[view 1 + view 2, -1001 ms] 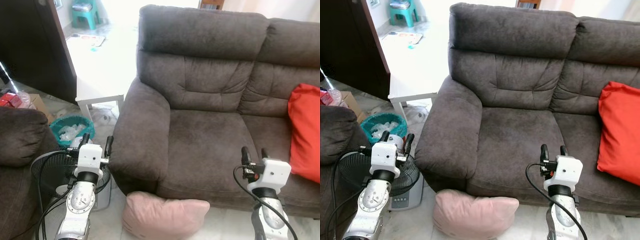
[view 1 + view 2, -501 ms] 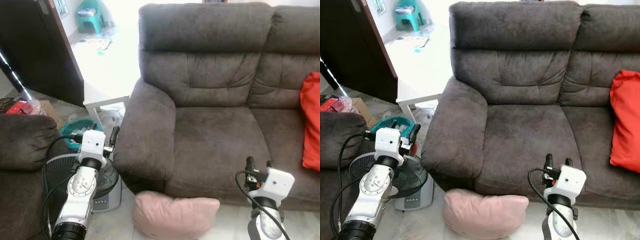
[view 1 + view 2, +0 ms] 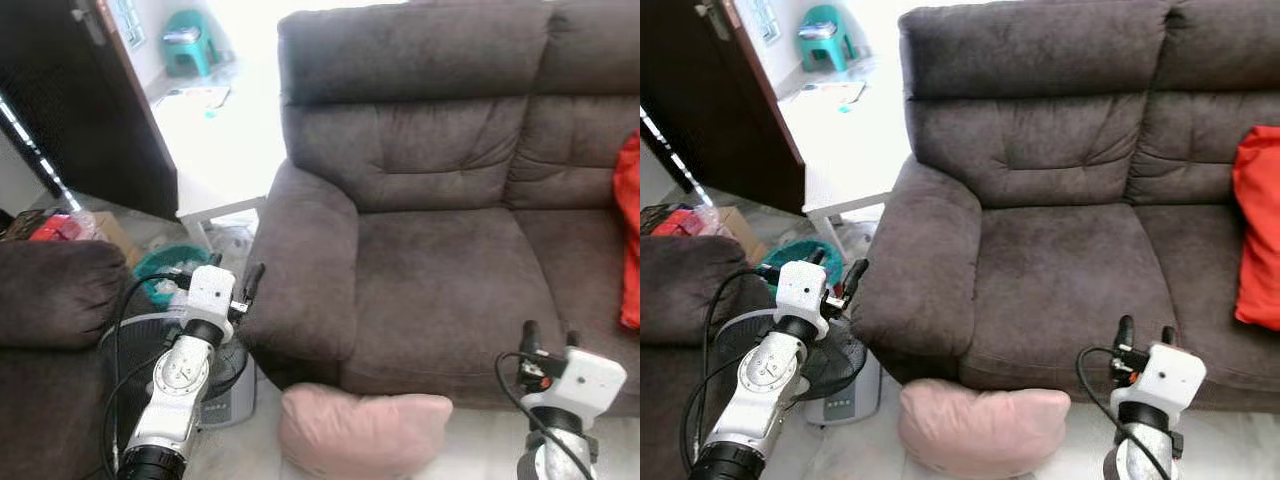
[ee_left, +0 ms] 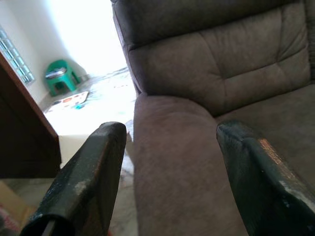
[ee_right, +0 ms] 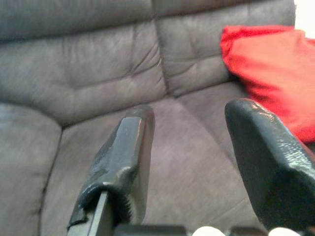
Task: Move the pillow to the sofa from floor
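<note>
I'm seeing a pale pink plain fabric pillow (image 3: 983,427) lying below a dark grey-brown suede sofa (image 3: 1040,250). A bright red cushion (image 3: 1260,235) is glowing on the sofa, and a teal plastic stool (image 3: 830,32) is standing out.

The left arm rises from the lower left of the head view, silver and jointed, with black cable looping beside it; its left gripper (image 3: 220,276) sits left of centre, its two black fingers (image 4: 83,182) spread apart with nothing between them. The right gripper (image 3: 548,334) stands at the lower right, fingers upright and likewise parted, empty.
</note>
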Tool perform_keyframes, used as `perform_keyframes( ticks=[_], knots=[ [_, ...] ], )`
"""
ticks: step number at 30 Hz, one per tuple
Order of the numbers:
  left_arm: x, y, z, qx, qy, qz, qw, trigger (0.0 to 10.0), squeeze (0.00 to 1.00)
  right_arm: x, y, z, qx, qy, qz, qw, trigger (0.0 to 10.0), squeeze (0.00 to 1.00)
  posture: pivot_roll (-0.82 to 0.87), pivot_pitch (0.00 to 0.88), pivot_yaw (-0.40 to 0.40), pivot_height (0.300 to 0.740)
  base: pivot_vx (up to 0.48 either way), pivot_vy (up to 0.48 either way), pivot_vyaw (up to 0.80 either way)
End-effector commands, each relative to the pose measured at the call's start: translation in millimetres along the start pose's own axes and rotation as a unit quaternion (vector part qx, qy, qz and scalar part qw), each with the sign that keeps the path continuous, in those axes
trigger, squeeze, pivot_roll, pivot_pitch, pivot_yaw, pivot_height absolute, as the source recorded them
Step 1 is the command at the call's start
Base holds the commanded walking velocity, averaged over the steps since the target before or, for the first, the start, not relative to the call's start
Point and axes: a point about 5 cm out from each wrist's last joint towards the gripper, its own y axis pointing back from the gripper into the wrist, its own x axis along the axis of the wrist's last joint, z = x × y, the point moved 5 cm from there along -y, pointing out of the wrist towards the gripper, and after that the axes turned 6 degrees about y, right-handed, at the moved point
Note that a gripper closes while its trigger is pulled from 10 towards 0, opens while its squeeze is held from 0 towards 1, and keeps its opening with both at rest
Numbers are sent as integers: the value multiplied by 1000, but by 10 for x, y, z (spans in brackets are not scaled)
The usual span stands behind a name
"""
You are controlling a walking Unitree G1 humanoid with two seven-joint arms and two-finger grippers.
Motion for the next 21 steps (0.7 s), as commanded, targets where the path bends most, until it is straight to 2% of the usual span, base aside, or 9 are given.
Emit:
perform_keyframes(
  ticks=[1,5,7,13,21],
  knots=[
    [25,-34,-118,18,-1,2,1000,10000,0,121,-65,-121,25,0,16,1000,10000,0,-95,0,84,740,0,0,0],
    [-60,-31,-102,34,4,-2,999,10000,0,159,-80,-126,36,6,16,999,10000,0,-88,0,31,740,0,0,0],
    [-31,-44,-93,42,10,4,999,10000,0,196,-89,-183,55,5,19,998,10000,0,-78,0,17,740,0,0,0],
    [-9,-70,-37,25,15,4,1000,10000,0,246,-165,-330,72,-5,28,997,10000,0,-36,0,25,740,0,0,0],
    [19,-66,-90,23,8,8,1000,10000,0,256,-74,-481,85,-6,26,996,10000,0,-36,7,44,740,0,0,0]
  ],
)
